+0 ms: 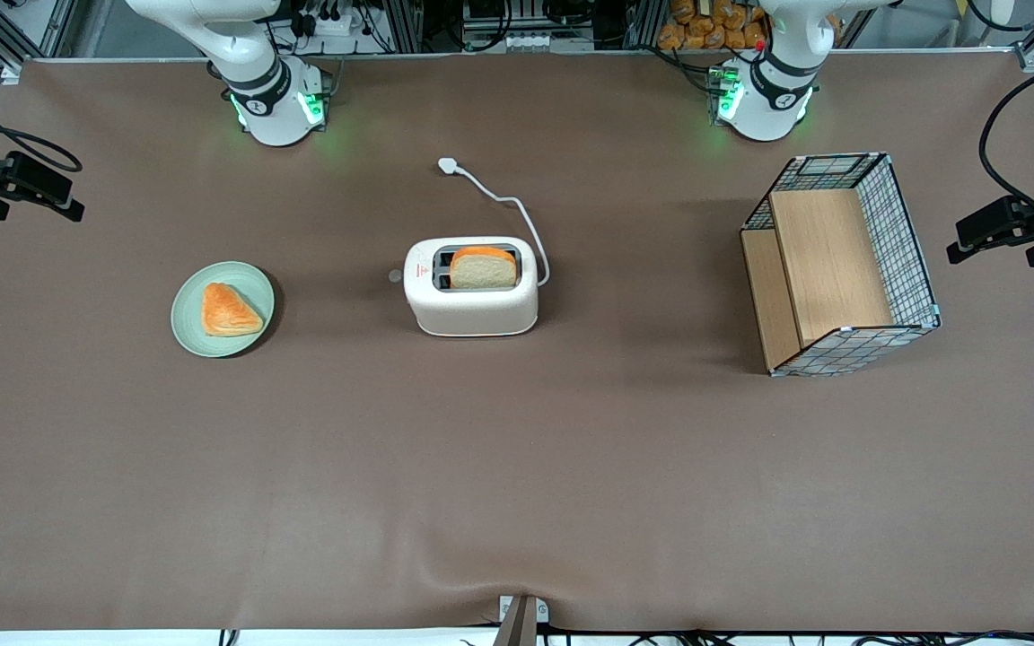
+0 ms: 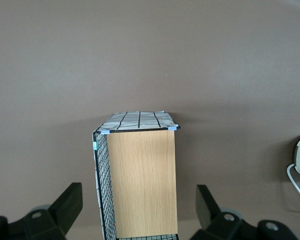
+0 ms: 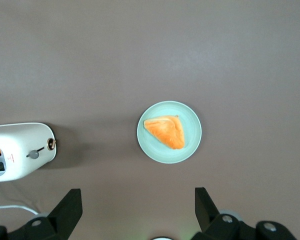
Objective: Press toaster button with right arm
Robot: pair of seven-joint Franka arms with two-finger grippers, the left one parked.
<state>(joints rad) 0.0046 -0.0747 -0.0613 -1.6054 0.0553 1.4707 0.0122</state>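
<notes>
pincer (image 3: 135, 212) open above the plate (image 3: 190, 147), toaster (image 1: 470, 296) beside, toaster button (image 1: 395, 276) facing plate

A brown mat covers the table (image 1: 517, 467), with metal framing and tangled cables along its farthest edge.

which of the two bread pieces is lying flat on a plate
The orange-crusted triangular pastry lies flat on the pale green round plate; the white bread slice stands upright in the cream toaster. The right arm's black gripper hovers open above the plate.
</notes>
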